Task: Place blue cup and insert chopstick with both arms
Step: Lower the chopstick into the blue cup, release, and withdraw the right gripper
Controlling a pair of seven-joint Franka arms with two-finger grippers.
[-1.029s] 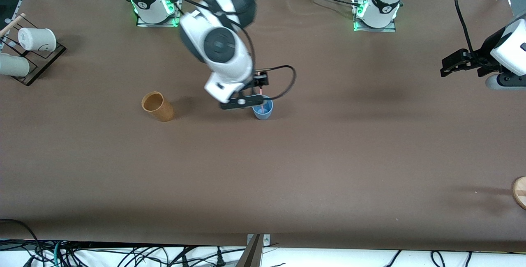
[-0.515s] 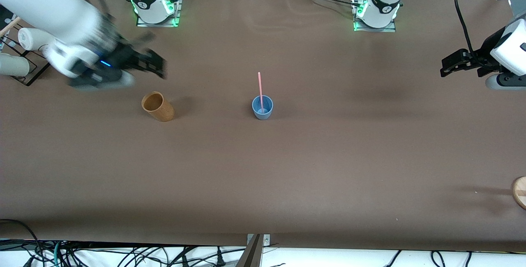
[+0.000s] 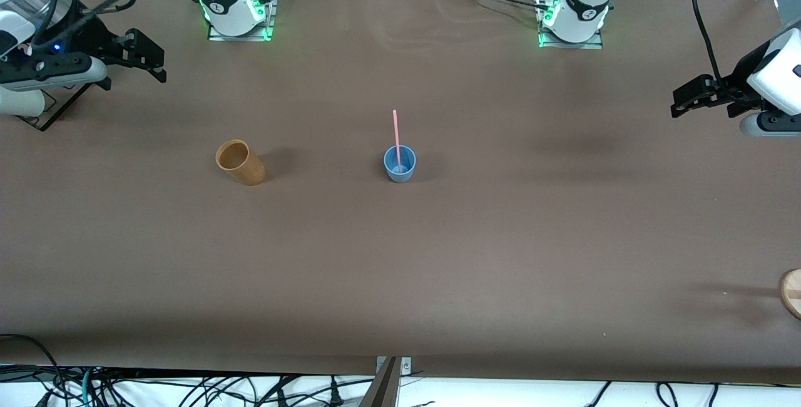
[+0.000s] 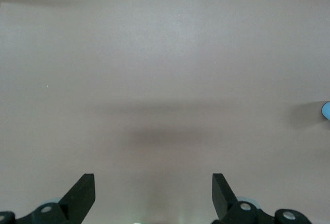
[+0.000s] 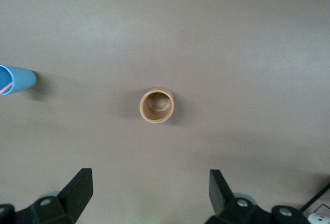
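Observation:
The blue cup (image 3: 399, 166) stands upright near the middle of the table, and the pink chopstick (image 3: 396, 130) stands in it, leaning on the rim. Neither gripper touches them. My right gripper (image 3: 149, 59) hangs open and empty over the right arm's end of the table, beside the cup rack. Its wrist view shows the open gripper (image 5: 150, 193), with the blue cup (image 5: 16, 79) and the chopstick (image 5: 6, 87) at the frame's edge. My left gripper (image 3: 683, 99) waits open over the left arm's end. The left wrist view shows that gripper (image 4: 153, 195) over bare table and a sliver of the blue cup (image 4: 326, 110).
A tan-brown cup (image 3: 239, 161) stands beside the blue cup, toward the right arm's end, seen in the right wrist view as a tan-brown cup (image 5: 157, 106). A black rack (image 3: 47, 116) with a white cup (image 3: 19, 101) sits at that end. A round wooden piece (image 3: 791, 293) lies at the left arm's end.
My right gripper let go of the chopstick, which stays standing in the blue cup. The right arm swung up and away toward the rack. The left arm has not moved.

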